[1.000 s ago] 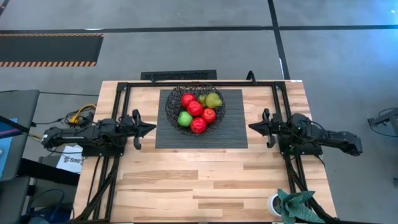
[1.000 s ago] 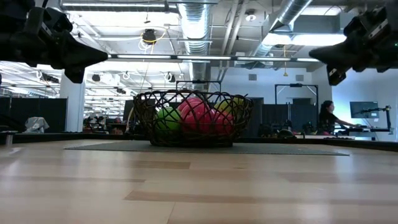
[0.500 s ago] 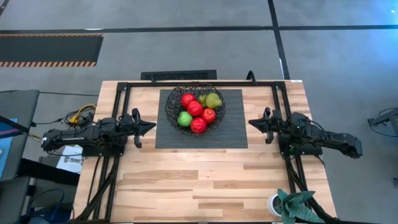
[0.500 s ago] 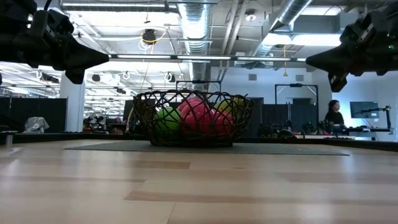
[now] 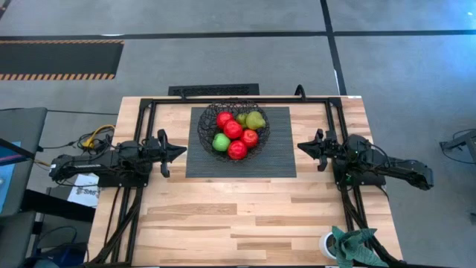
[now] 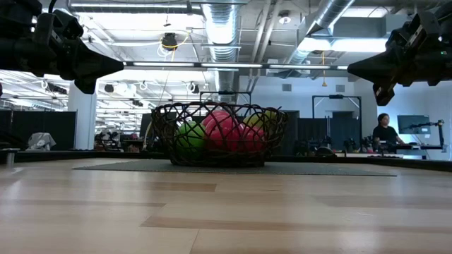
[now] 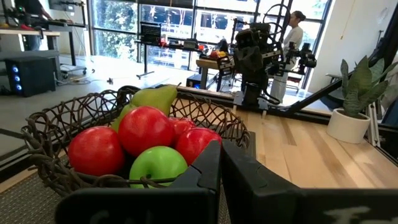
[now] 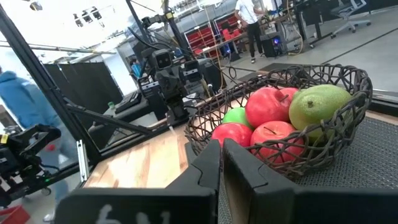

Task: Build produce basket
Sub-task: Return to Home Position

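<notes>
i see grey floor (image 5: pixel 223 59) around, silver ducts (image 6: pixel 219 28) under the ceiling, big windows (image 7: pixel 118 25) at the right, a potted plant (image 5: pixel 346 244) at the near right corner.

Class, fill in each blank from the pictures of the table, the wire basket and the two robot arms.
1. The basket stands on a dark ribbed ____.
2. Inside it lie ____ red fruits.
3. Exactly one fruit in it is bright ____.
4. The left gripper and the right gripper, both shut, hold ____.

Missing words: mat; four; green; nothing.
</notes>
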Robot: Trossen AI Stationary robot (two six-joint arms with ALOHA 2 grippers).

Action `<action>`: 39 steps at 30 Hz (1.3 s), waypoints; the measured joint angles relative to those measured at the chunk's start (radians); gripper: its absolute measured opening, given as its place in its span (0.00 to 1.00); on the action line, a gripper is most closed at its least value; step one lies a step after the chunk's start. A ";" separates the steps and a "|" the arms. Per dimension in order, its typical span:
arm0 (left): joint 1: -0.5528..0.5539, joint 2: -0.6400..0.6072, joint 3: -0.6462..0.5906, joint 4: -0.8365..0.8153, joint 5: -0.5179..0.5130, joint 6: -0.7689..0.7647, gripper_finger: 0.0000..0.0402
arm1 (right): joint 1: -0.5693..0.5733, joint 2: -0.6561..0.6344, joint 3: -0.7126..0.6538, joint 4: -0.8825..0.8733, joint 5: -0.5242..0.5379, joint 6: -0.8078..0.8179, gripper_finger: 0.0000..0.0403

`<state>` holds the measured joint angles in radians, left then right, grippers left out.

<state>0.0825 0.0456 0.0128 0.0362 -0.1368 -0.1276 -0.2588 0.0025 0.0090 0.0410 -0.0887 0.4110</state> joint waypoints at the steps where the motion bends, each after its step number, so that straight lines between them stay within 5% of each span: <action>1: 0.000 0.000 0.000 0.000 0.000 0.000 0.00 | 0.000 0.000 0.000 0.000 0.000 0.000 0.09; 39: -0.013 0.000 0.000 0.000 -0.002 0.000 0.00 | 0.000 0.000 -0.001 0.001 0.000 0.000 0.09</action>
<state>0.0692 0.0460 0.0128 0.0364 -0.1387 -0.1272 -0.2588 0.0025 0.0082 0.0421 -0.0891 0.4107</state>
